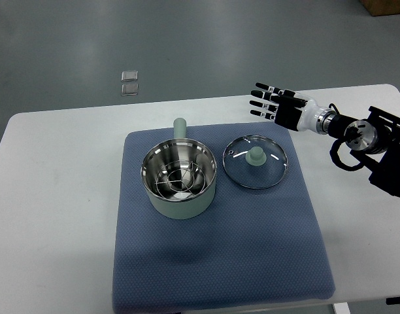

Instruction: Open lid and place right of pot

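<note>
Right robot hand (276, 103) outstretched (fingers spread).

Right hand (282, 104): black fingers (265, 95), white wrist, black cabled forearm

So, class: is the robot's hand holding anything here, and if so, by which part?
Nothing is held. The right hand is open above the table, clear of the lid, which lies on the mat right of the pot.

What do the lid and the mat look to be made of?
Lid: seemingly clear glass in a shiny metal rim, since the blue shows through; the pale green knob looks like matte plastic. Mat: blue with a fine dotted texture, probably fabric or foam.
</note>
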Controlling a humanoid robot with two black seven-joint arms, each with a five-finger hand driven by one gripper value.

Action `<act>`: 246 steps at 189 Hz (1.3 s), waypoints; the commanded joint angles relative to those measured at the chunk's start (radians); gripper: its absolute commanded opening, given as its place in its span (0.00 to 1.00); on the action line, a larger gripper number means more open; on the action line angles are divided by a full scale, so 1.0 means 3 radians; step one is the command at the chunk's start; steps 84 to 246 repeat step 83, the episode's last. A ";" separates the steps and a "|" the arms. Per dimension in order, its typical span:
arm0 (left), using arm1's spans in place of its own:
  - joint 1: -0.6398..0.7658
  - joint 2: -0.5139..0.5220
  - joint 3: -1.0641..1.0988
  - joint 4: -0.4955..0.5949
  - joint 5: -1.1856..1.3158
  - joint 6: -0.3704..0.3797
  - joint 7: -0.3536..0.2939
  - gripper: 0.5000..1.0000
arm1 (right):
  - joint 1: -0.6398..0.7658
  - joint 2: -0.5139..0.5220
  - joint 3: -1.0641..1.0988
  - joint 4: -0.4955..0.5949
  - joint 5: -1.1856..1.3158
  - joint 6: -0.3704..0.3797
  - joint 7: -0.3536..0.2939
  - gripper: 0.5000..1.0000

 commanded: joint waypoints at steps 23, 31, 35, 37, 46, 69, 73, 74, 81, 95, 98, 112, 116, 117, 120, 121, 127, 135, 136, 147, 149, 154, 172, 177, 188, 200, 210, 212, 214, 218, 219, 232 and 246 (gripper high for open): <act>-0.0002 0.0000 0.0000 0.0000 0.0000 0.0000 0.0000 1.00 | 0.0005 0.0000 0.0001 0.0001 0.0039 -0.0038 -0.0064 0.87; 0.0003 0.0000 0.0000 0.0000 0.0000 0.0000 0.0000 1.00 | 0.0005 0.0005 0.0006 0.0001 0.0044 -0.0013 -0.0033 0.87; 0.0003 0.0000 0.0000 0.0000 0.0000 0.0000 0.0000 1.00 | -0.0001 0.0005 0.0001 0.0001 0.0044 -0.0002 -0.0023 0.87; 0.0003 0.0000 0.0000 0.0000 0.0000 0.0000 0.0000 1.00 | -0.0001 0.0005 0.0006 0.0001 0.0044 -0.0002 -0.0018 0.87; -0.0002 0.0000 0.0000 0.0000 0.0000 0.0000 0.0000 1.00 | -0.0001 0.0020 0.0006 0.0006 0.0044 -0.0002 -0.0018 0.87; -0.0002 0.0000 0.0000 0.0000 0.0000 -0.0005 0.0000 1.00 | -0.0026 0.0046 0.0011 0.0017 0.0019 0.0013 -0.0013 0.87; -0.0002 0.0000 0.0000 0.0000 0.0000 0.0000 0.0000 1.00 | -0.0026 0.0046 0.0011 0.0017 0.0013 0.0013 -0.0013 0.87; -0.0002 0.0000 0.0000 0.0000 0.0000 0.0000 0.0000 1.00 | -0.0026 0.0046 0.0011 0.0017 0.0013 0.0013 -0.0013 0.87; 0.0003 0.0000 0.0000 0.0000 0.0000 0.0000 -0.0005 1.00 | -0.0031 0.0046 0.0006 0.0017 0.0008 0.0013 -0.0018 0.87; 0.0003 0.0000 0.0000 0.0000 0.0000 0.0000 0.0000 1.00 | -0.0031 0.0051 0.0006 0.0017 -0.0002 0.0013 -0.0013 0.87; 0.0003 0.0000 0.0000 0.0000 0.0000 0.0000 0.0000 1.00 | -0.0031 0.0051 0.0006 0.0017 -0.0002 0.0013 -0.0013 0.87; 0.0003 0.0000 0.0000 0.0000 0.0000 0.0000 0.0000 1.00 | -0.0031 0.0051 0.0006 0.0017 -0.0002 0.0013 -0.0013 0.87; 0.0003 0.0000 0.0000 0.0000 0.0000 0.0000 0.0000 1.00 | -0.0031 0.0051 0.0006 0.0017 -0.0002 0.0013 -0.0013 0.87; 0.0003 0.0000 0.0000 0.0000 0.0000 0.0000 0.0000 1.00 | -0.0031 0.0051 0.0006 0.0017 -0.0002 0.0013 -0.0013 0.87; 0.0003 0.0000 0.0000 0.0000 0.0000 0.0000 0.0000 1.00 | -0.0031 0.0051 0.0006 0.0017 -0.0002 0.0013 -0.0013 0.87; 0.0003 0.0000 0.0000 0.0000 0.0000 0.0000 0.0000 1.00 | -0.0031 0.0051 0.0006 0.0017 -0.0002 0.0013 -0.0013 0.87; 0.0003 0.0000 0.0000 0.0000 0.0000 0.0000 0.0000 1.00 | -0.0031 0.0051 0.0006 0.0017 -0.0002 0.0013 -0.0013 0.87; 0.0003 0.0000 0.0000 0.0000 0.0000 0.0000 0.0000 1.00 | -0.0031 0.0051 0.0006 0.0017 -0.0002 0.0013 -0.0013 0.87; 0.0003 0.0000 0.0000 0.0000 0.0000 0.0000 0.0000 1.00 | -0.0031 0.0051 0.0006 0.0017 -0.0002 0.0013 -0.0013 0.87; 0.0003 0.0000 0.0000 0.0000 0.0000 0.0000 0.0000 1.00 | -0.0031 0.0051 0.0006 0.0017 -0.0002 0.0013 -0.0013 0.87; 0.0003 0.0000 0.0000 0.0000 0.0000 0.0000 0.0000 1.00 | -0.0031 0.0051 0.0006 0.0017 -0.0002 0.0013 -0.0013 0.87; 0.0003 0.0000 0.0000 0.0000 0.0000 0.0000 0.0000 1.00 | -0.0031 0.0051 0.0006 0.0017 -0.0002 0.0013 -0.0013 0.87; 0.0003 0.0000 0.0000 0.0000 0.0000 0.0000 0.0000 1.00 | -0.0031 0.0051 0.0006 0.0017 -0.0002 0.0013 -0.0013 0.87; 0.0003 0.0000 0.0000 0.0000 0.0000 0.0000 0.0000 1.00 | -0.0031 0.0051 0.0006 0.0017 -0.0002 0.0013 -0.0013 0.87; 0.0003 0.0000 0.0000 0.0000 0.0000 0.0000 0.0000 1.00 | -0.0031 0.0051 0.0006 0.0017 -0.0002 0.0013 -0.0013 0.87; 0.0003 0.0000 0.0000 0.0000 0.0000 0.0000 0.0000 1.00 | -0.0031 0.0051 0.0006 0.0017 -0.0002 0.0013 -0.0013 0.87; 0.0003 0.0000 0.0000 0.0000 0.0000 0.0000 0.0000 1.00 | -0.0031 0.0051 0.0006 0.0017 -0.0002 0.0013 -0.0013 0.87; 0.0003 0.0000 0.0000 0.0000 0.0000 0.0000 0.0000 1.00 | -0.0031 0.0051 0.0006 0.0017 -0.0002 0.0013 -0.0013 0.87; 0.0003 0.0000 0.0000 0.0000 0.0000 0.0000 0.0000 1.00 | -0.0031 0.0051 0.0006 0.0017 -0.0002 0.0013 -0.0013 0.87; 0.0003 0.0000 0.0000 0.0000 0.0000 0.0000 0.0000 1.00 | -0.0031 0.0051 0.0006 0.0017 -0.0002 0.0013 -0.0013 0.87; 0.0003 0.0000 0.0000 0.0000 0.0000 0.0000 0.0000 1.00 | -0.0031 0.0051 0.0006 0.0017 -0.0002 0.0013 -0.0013 0.87; 0.0003 0.0000 0.0000 0.0000 0.0000 0.0000 0.0000 1.00 | -0.0031 0.0051 0.0006 0.0017 -0.0002 0.0013 -0.0013 0.87; 0.0003 0.0000 0.0000 0.0000 0.0000 0.0000 0.0000 1.00 | -0.0031 0.0051 0.0006 0.0017 -0.0002 0.0013 -0.0013 0.87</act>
